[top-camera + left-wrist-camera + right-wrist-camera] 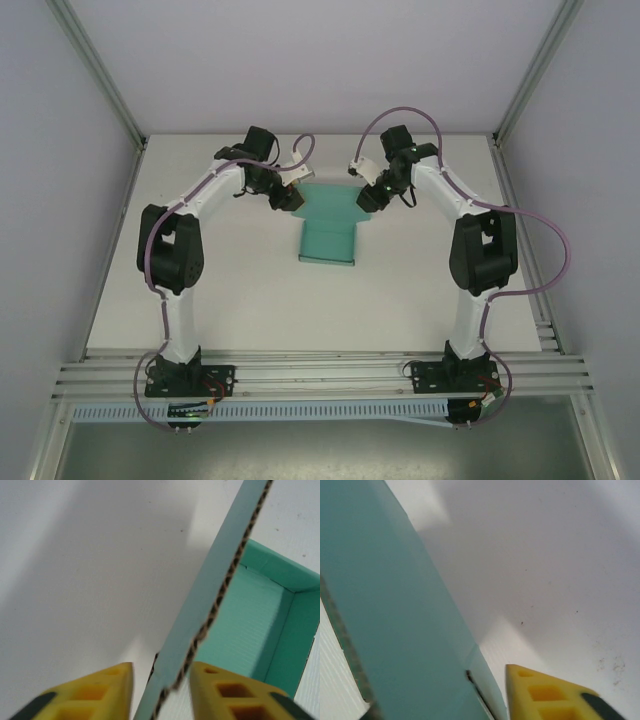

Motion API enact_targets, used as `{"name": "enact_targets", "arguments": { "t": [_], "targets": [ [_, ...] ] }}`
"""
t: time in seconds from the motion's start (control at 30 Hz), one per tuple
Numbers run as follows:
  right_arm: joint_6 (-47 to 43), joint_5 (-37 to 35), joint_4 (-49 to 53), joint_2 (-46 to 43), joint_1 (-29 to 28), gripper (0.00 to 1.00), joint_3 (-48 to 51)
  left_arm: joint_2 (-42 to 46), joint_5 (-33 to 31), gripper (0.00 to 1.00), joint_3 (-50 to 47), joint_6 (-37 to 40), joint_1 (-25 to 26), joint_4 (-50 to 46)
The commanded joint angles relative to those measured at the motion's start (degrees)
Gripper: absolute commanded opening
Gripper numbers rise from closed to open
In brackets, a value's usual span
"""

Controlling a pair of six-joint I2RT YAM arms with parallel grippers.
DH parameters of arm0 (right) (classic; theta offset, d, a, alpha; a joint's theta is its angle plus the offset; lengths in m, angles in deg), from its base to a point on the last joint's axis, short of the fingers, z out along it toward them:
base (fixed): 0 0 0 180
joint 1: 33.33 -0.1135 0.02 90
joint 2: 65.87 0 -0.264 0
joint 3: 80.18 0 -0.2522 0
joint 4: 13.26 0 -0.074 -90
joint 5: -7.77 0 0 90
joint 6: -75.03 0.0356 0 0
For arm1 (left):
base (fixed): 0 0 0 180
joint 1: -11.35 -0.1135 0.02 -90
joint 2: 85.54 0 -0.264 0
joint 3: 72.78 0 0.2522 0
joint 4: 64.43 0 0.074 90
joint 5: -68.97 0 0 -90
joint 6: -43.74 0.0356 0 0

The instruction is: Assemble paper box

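Top view, paper box: the teal paper box (330, 210) lies at the middle of the white table (200, 290), with a flat panel reaching toward 12 o'clock.
Top view, left gripper: the left gripper (291, 197) is at the box's 9 o'clock side, against its edge.
Top view, right gripper: the right gripper (369, 197) is at the box's 3 o'clock side, against its edge.
Left wrist view, box: a raised side wall (220, 575) with a corrugated cut edge runs from 1 o'clock down to 6 o'clock. The open teal inside lies at 4 o'clock.
Left wrist view, hand: the yellow fingers (100, 692) stand close on either side of that wall. The 5 o'clock finger is touching it and the 7 o'clock one is just beside it. I cannot tell whether it is a firm pinch.
Right wrist view, box: a teal wall (395, 610) fills the 9 o'clock half.
Right wrist view, hand: one yellow finger (545, 692) at 5 o'clock sits just beside the wall. I cannot tell whether it grips.
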Motion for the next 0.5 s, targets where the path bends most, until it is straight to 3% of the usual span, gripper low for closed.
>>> {"name": "enact_targets", "arguments": {
  "t": [0.0,0.07,0.23,0.3,0.47],
  "targets": [
    [-1.09,-0.76,3.52,0.38,0.01,0.21,-1.91,-1.27,0.94,0.19,2.34,2.14,-0.08,-2.99],
    [-0.87,-2.00,3.82,0.63,-0.04,0.12,-2.04,-1.20,0.97,0.00,2.45,1.55,0.01,-2.46],
    [2.94,-5.43,2.81,-0.47,-0.57,0.00,-2.43,1.67,-3.20,0.00,-0.67,-2.56,0.22,2.77],
    [6.83,-8.47,0.76,-1.73,-1.12,0.00,-2.34,3.36,-6.28,0.00,-1.69,-5.47,0.62,4.76],
    [26.19,-18.86,-5.18,-3.95,-2.33,0.00,-3.38,7.08,-14.36,0.00,-3.89,-16.65,2.06,11.74]
  ]
}}
